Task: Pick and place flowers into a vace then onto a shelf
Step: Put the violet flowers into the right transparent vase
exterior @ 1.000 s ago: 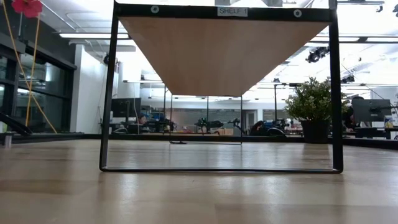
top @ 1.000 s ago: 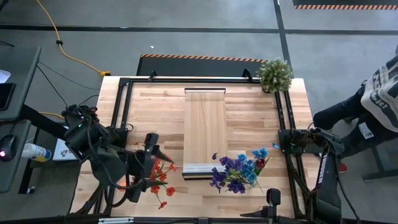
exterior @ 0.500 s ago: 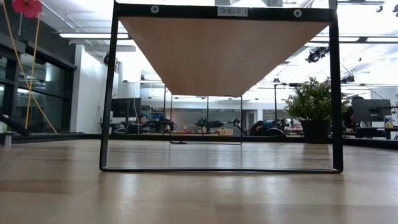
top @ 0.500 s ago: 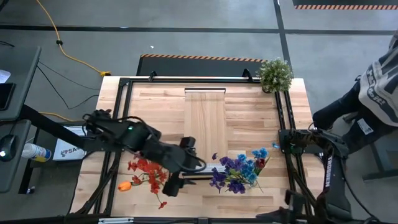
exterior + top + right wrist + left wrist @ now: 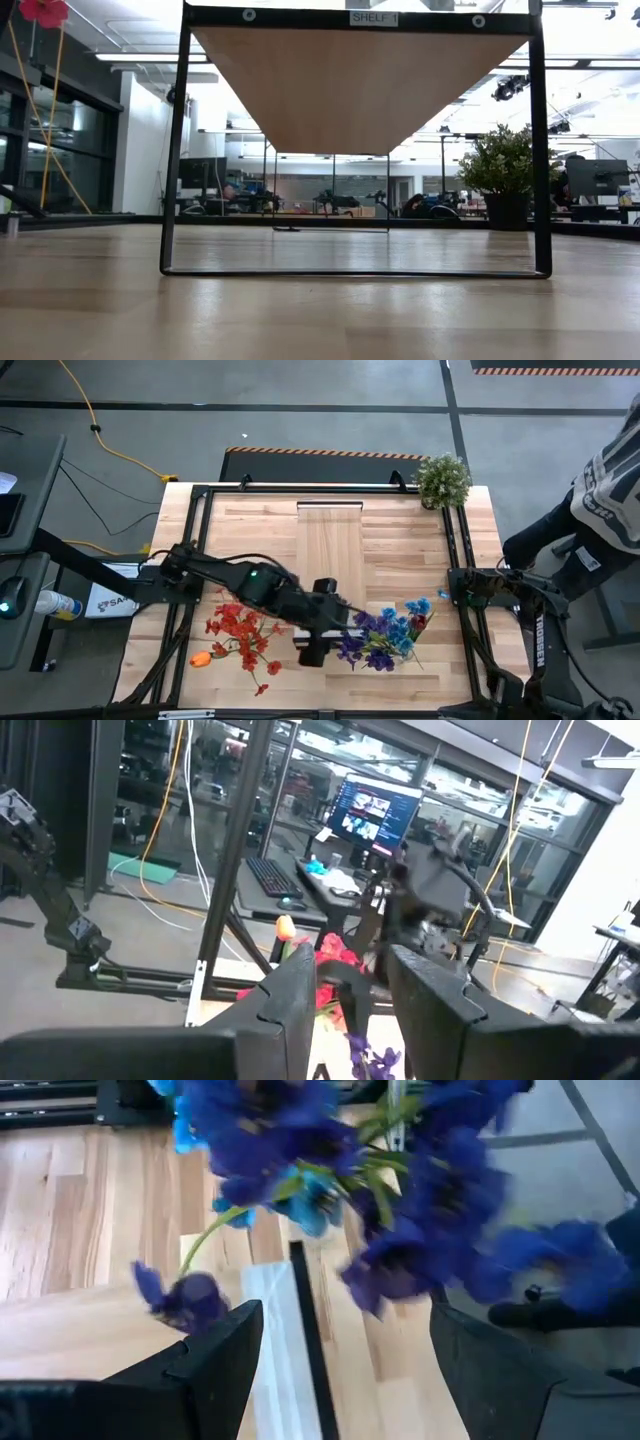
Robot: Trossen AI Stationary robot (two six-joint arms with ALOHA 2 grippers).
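Observation:
Red flowers (image 5: 240, 635) and one orange head (image 5: 200, 658) lie on the table left of the shelf (image 5: 330, 565). A bunch of blue and purple flowers (image 5: 385, 635) lies on the table right of the shelf's pale near end. My left gripper (image 5: 314, 652) hovers open over that near end; in its wrist view (image 5: 340, 1380) the blue and purple flowers (image 5: 330, 1150) fill the space just ahead. My right arm (image 5: 520, 600) is folded at the table's right edge, its gripper (image 5: 350, 1010) open. No vase shows.
A bushy potted plant (image 5: 442, 480) stands at the far right corner, also in the low view (image 5: 505, 165). The shelf's black frame (image 5: 540, 150) stands on the table. A person (image 5: 600, 510) stands just off the table's right side. Bare wood lies on the far left.
My left arm has swung from the table's near left corner toward the right, passing over the red flowers, and now reaches the shelf's near end beside the blue flowers. My right gripper has drawn back from the near edge and no longer shows in the high view. The flowers have not moved.

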